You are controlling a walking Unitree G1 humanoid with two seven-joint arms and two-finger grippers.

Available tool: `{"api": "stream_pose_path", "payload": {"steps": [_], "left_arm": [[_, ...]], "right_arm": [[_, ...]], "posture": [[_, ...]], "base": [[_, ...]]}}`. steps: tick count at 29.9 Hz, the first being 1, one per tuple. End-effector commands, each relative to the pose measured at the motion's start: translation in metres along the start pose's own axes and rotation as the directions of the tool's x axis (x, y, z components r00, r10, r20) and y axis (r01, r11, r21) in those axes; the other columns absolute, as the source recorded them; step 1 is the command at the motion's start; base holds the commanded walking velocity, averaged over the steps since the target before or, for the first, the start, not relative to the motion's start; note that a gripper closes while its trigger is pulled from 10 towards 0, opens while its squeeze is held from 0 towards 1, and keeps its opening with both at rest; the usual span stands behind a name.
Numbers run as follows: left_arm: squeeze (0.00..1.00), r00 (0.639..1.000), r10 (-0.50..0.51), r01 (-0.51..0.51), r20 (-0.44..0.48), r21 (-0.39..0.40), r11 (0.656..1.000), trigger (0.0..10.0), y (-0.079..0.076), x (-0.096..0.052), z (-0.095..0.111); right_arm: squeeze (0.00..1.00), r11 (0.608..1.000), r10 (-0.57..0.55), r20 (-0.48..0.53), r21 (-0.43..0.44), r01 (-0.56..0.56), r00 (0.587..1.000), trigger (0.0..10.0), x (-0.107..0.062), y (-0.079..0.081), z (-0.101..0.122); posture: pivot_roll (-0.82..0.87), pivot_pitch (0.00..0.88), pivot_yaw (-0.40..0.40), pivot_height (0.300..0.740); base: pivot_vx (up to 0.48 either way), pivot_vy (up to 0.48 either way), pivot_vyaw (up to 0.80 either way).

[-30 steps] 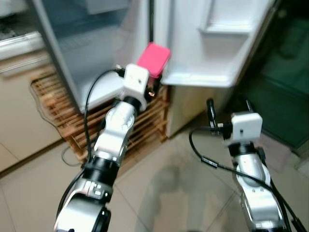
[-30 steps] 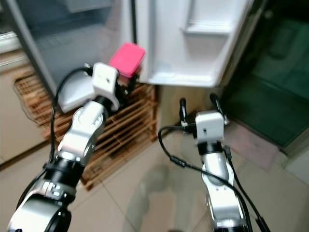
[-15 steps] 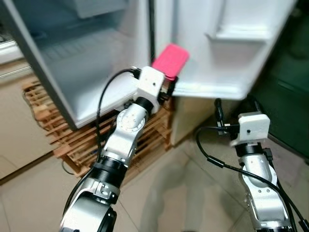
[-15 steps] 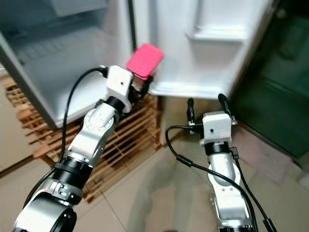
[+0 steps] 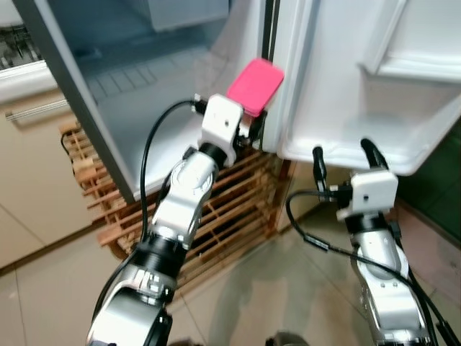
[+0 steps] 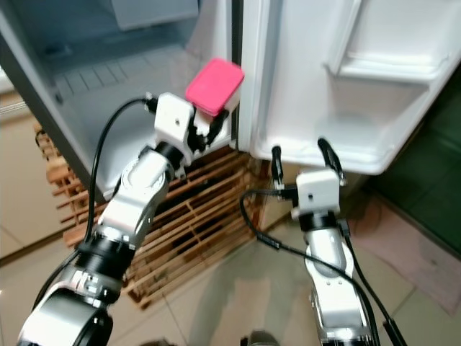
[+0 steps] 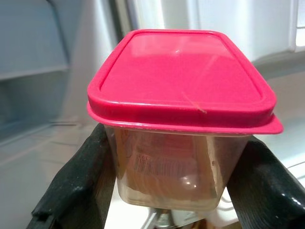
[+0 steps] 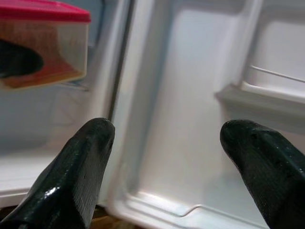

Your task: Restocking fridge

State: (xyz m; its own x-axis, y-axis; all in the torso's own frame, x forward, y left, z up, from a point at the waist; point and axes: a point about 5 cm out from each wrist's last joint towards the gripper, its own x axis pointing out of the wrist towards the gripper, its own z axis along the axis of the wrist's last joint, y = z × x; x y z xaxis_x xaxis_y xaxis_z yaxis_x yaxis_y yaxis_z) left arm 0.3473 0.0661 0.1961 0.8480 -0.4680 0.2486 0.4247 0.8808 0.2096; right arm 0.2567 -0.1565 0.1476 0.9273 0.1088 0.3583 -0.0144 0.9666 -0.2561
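Note:
A clear plastic container with a pink lid (image 5: 255,86) is held up in front of the open fridge (image 5: 137,86), near the hinge between the cabinet and the door. My left gripper (image 7: 176,186) is shut on the container (image 7: 181,119), one black finger on each side wall. Brownish contents show through its wall. My right gripper (image 5: 342,155) is lower and to the right, just below the door's bottom shelf (image 5: 360,140). It stands open, with nothing between its fingers (image 8: 81,167). The container (image 8: 43,43) also appears in the right wrist view.
A wooden slatted rack (image 5: 223,216) stands under the fridge on the tiled floor (image 5: 252,288). A beige cabinet (image 5: 36,173) is at the left. The white fridge door (image 6: 346,86) hangs open to the right, with shelves moulded into it.
The view has shifted, so the fridge interior and door now look closer and larger. The left gripper still holds the pink-lidded container raised, now nearer the fridge opening. The right gripper stays open.

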Motion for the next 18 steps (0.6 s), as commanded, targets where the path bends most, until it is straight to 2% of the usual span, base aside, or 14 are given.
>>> {"api": "stream_pose_path", "payload": {"steps": [1, 10, 14, 15, 18], "left_arm": [[0.00, 0.999, -0.002, 0.001, 0.048, 0.017, 1.000, 10.0, 0.0038, 0.0038, 0.0120], [0.00, 0.997, -0.045, 0.043, 0.055, 0.034, 0.999, 10.0, -0.0001, 0.0056, 0.0138], [0.00, 0.999, -0.022, 0.021, 0.037, 0.034, 0.999, 10.0, 0.0021, 0.0052, 0.0099], [0.00, 0.999, -0.026, 0.025, 0.036, 0.028, 0.999, 10.0, 0.0022, 0.0052, 0.0097], [0.00, 0.999, -0.026, 0.025, 0.037, 0.022, 0.999, 10.0, 0.0032, 0.0049, 0.0096]], "right_arm": [[0.00, 1.000, 0.001, 0.017, 0.007, -0.001, 1.000, 10.0, 0.0005, 0.0003, 0.0035], [0.00, 1.000, -0.005, 0.011, 0.016, 0.005, 1.000, 10.0, 0.0005, 0.0001, 0.0024], [0.00, 1.000, -0.029, -0.028, 0.004, 0.029, 0.999, 10.0, 0.0011, -0.0009, -0.0027], [0.00, 0.999, -0.033, -0.029, 0.027, 0.034, 0.999, 10.0, 0.0019, -0.0008, -0.0026], [0.00, 0.999, -0.026, -0.046, 0.020, 0.027, 0.999, 10.0, 0.0019, 0.0005, -0.0040]], "posture": [[-0.16, 0.000, 0.018, 0.675], [-0.16, 0.000, 0.024, 0.628], [-0.16, 0.000, 0.026, 0.609], [-0.16, 0.000, 0.027, 0.609], [-0.15, 0.000, 0.028, 0.609]], "base": [[0.000, 0.000, 0.00], [0.000, 0.000, 0.00], [0.000, 0.000, 0.00], [0.000, 0.000, 0.00], [0.000, 0.000, 0.00]]}}
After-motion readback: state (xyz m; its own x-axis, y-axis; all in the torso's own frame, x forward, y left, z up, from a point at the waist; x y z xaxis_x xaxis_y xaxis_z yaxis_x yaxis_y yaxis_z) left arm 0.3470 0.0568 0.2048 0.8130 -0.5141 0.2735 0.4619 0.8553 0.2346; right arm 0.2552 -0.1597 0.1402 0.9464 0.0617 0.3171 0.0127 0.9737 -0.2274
